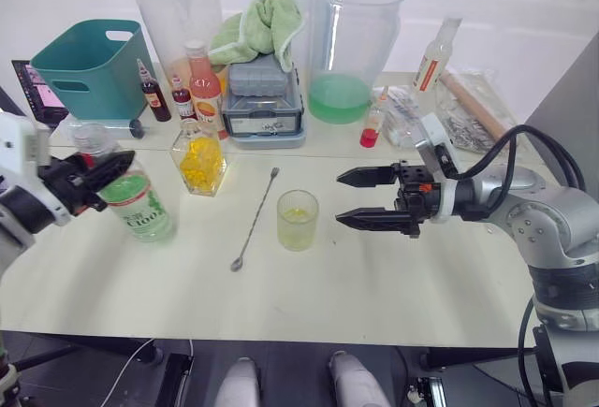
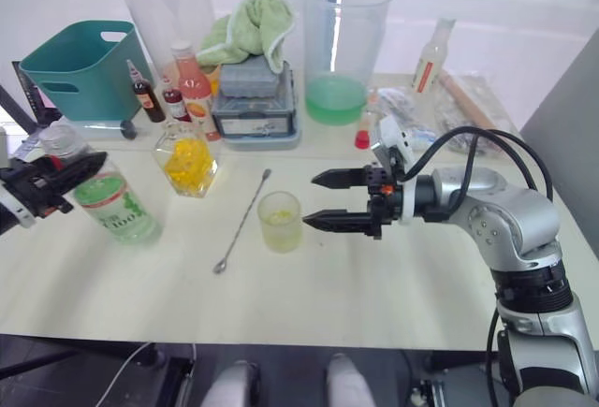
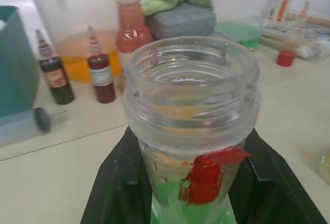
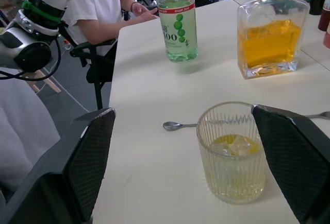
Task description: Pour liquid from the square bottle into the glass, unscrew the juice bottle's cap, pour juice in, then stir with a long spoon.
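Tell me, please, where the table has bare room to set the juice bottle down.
Bare tabletop runs along the near edge, in front of the long spoon and the glass. Another patch lies between the juice bottle and the spoon. The back is crowded: square bottle, pitchers, basket.

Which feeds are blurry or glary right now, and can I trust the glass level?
Left wrist view: juice bottle mouth sharp, background bottles soft. Right wrist view: glass crisp, yellow level readable. Left eye view: bright, washed-out backdrop behind the pitchers; table evenly lit.
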You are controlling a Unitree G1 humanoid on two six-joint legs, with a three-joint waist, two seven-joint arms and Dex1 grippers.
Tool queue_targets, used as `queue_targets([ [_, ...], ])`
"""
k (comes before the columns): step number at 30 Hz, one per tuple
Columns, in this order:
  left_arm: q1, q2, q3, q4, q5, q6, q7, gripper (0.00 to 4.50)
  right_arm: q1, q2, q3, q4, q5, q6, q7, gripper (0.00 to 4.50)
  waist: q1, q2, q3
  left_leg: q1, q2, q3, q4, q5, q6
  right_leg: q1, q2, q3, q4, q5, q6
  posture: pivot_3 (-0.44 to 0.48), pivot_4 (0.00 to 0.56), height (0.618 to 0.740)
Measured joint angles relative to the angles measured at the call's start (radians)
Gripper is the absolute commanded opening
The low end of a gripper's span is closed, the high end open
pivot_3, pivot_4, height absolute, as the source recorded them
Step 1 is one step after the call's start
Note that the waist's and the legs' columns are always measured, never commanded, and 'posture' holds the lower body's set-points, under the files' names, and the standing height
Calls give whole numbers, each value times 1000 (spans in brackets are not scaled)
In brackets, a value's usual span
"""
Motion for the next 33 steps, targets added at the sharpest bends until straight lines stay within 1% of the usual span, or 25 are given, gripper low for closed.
queue_targets([
  [3, -48, 1, -8, 84, 4, -16, -7, 1418, -3, 9, 8, -2, -1, 4, 0, 4480, 1, 0, 0, 0, 0, 0, 0, 0, 0, 0, 0, 0, 0, 0, 0, 0, 150, 728],
  [8, -291, 0, -119, 374, 126, -166, 31, 1418, 2, 9, 7, -33, 1, 29, -22, 4480, 2, 0, 0, 0, 0, -1, 0, 0, -1, 0, 0, -2, 0, 2, -3, 0, 150, 728],
  [11, -391, -11, -207, 511, 190, -224, 25, 1418, 13, 7, -7, -50, 7, 35, -37, 4480, 1, 0, 0, -1, 0, -1, 0, 0, 0, -1, 0, -2, 0, 3, -5, 0, 150, 728],
  [14, -514, -43, -311, 683, 264, -286, 4, 1418, 28, 9, -16, -66, 10, 42, -63, 4480, 3, 0, 0, -2, 0, -1, 0, 0, -1, -1, 0, -2, 0, 3, -5, 0, 150, 728],
  [18, -639, -62, -382, 868, 338, -363, -9, 1418, 43, 8, -25, -89, 11, 52, -94, 4480, -3, -1, 0, -3, 0, -1, -1, 0, 0, -2, 0, -2, 0, 3, -5, 0, 150, 728],
  [21, -698, -67, -409, 961, 379, -419, -11, 1418, 74, 5, -51, -117, 19, 57, -115, 4480, -9, -1, 0, -3, 0, -1, -1, 0, 0, -3, 0, -2, 0, 3, -5, 0, 150, 728],
  [23, -712, -71, -417, 1005, 399, -444, -18, 1418, 86, 4, -60, -134, 21, 71, -131, 4480, -11, -1, 0, -3, 0, -1, -1, 0, 0, -3, 0, -2, 1, 3, -5, 0, 150, 728],
  [28, -714, -78, -421, 1034, 412, -486, -42, 1418, 91, 4, -69, -153, 30, 74, -147, 4480, -7, -1, 0, -3, 0, -2, -1, 0, 0, -2, 0, -2, 1, 3, -5, 0, 150, 728],
  [30, -714, -78, -418, 1034, 412, -485, -45, 2341, 91, 4, -69, -155, 33, 74, -151, 4500, -7, -1, 0, -3, 0, -2, -1, 0, 0, -2, 0, -2, 1, 3, -5, 0, 150, 728],
  [33, -713, -78, -408, 1033, 410, -479, -46, 3299, 91, 4, -69, -155, 33, 74, -153, 4500, -7, -1, 0, -3, 0, -2, -1, 0, 0, -2, 0, -2, 1, 3, -5, 0, 150, 728],
])
